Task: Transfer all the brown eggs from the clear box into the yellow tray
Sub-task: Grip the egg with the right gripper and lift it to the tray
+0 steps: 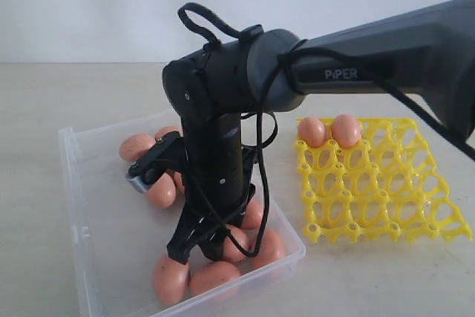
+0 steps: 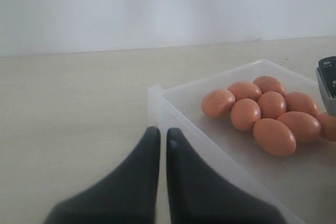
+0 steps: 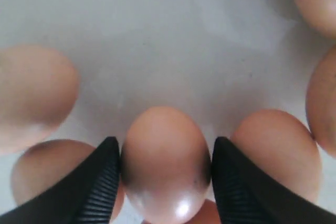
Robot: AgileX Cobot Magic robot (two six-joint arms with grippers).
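Note:
In the exterior view the right arm reaches across into the clear box, and my right gripper is down among the brown eggs. In the right wrist view its ribbed fingers press both sides of one brown egg, with more eggs crowding around it. The yellow tray lies to the right of the box and holds two eggs in its far left cups. My left gripper is shut and empty, just outside the box rim, with a cluster of eggs beyond.
The right arm's dark forearm spans over the tray's far side. A grey part of the right arm shows at the edge of the left wrist view. Beige tabletop surrounds the box and tray.

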